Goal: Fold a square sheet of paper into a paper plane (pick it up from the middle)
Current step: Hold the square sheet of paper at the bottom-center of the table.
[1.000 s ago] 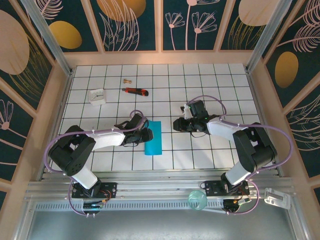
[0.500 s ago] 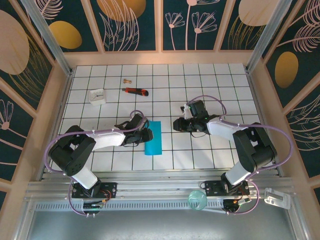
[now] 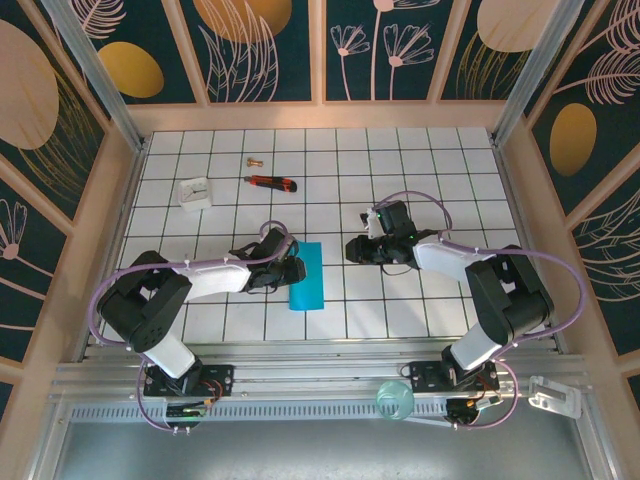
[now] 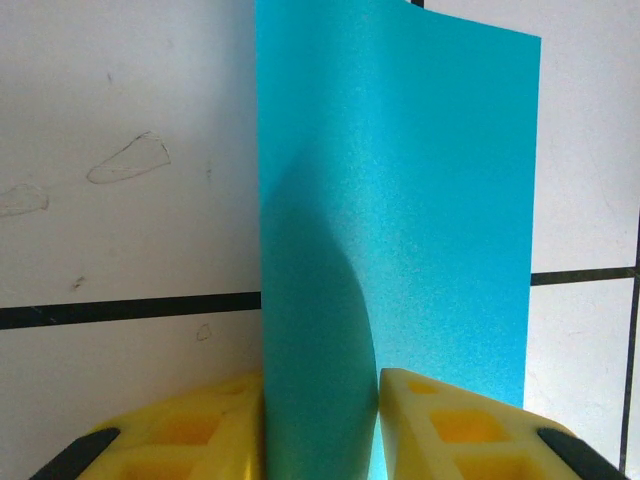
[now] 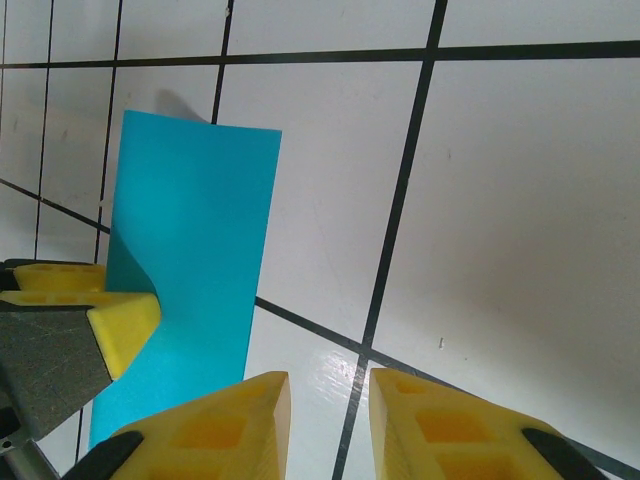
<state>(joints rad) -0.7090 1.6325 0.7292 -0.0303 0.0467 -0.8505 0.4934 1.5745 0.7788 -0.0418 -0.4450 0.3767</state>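
Note:
The square sheet of paper lies near the front middle of the tiled table as a narrow teal strip, folded double. In the left wrist view the paper bulges up at its left edge, and that raised fold sits between my yellow fingers. My left gripper is partly open around it from the left side. My right gripper rests low over bare tiles to the right of the paper; its jaws stand a little apart with nothing between them. The left gripper's yellow fingertip presses on the sheet.
A white square block, a red-and-black utility knife and a small brass piece lie at the back left. A teal round object sits on the front rail. Patterned walls enclose the table.

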